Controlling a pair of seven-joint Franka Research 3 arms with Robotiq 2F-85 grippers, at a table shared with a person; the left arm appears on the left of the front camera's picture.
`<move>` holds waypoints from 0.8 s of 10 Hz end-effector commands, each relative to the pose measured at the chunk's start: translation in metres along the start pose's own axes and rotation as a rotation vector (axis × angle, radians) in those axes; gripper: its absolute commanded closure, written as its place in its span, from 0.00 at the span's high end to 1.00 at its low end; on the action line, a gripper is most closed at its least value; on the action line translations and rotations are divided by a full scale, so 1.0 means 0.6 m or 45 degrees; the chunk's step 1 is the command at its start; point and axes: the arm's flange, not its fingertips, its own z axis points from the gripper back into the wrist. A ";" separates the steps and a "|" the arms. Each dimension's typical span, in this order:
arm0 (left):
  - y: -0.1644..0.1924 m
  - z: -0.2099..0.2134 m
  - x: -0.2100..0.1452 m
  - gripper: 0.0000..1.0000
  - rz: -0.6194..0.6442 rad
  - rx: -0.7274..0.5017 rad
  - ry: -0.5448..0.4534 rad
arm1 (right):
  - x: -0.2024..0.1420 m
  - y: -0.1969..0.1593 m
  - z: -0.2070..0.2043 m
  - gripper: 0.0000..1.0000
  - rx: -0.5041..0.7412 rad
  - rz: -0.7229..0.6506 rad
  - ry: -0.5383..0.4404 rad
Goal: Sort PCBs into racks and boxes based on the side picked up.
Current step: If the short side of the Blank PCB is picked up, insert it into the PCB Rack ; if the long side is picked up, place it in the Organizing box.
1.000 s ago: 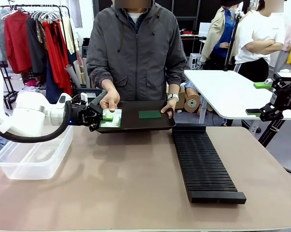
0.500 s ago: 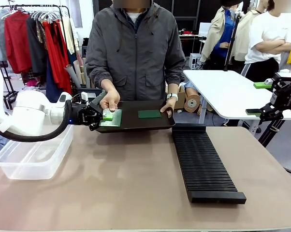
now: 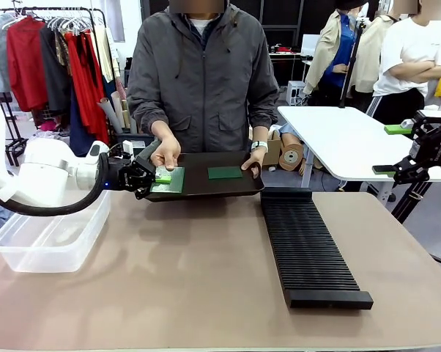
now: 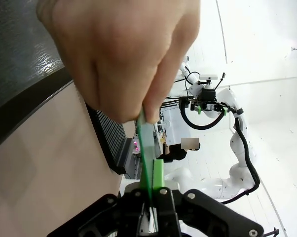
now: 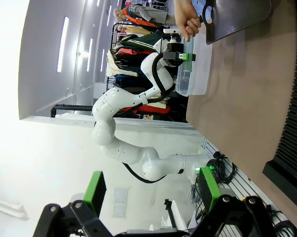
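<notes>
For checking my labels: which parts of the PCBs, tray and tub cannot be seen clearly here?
- Left wrist view: held PCB is edge-on, faces hidden; the person's hand covers its far end.
- Front view: its pattern is too small to read; the left arm hides part of the clear tub.
- Right wrist view: top edge cuts off the black tray.

The PCB (image 3: 173,183) in the left tool (image 3: 160,178) has tilted slightly.

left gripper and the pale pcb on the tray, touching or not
Touching: the left wrist view shows the left gripper's fingers clamped on the PCB's edge.
</notes>
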 end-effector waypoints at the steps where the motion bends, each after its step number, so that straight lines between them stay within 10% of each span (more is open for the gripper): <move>1: -0.002 0.000 -0.001 0.00 0.004 -0.014 -0.015 | -0.002 0.002 0.001 1.00 0.001 0.005 0.006; 8: -0.002 0.000 -0.001 0.00 0.004 -0.014 -0.015 | -0.002 0.002 0.001 1.00 0.001 0.005 0.006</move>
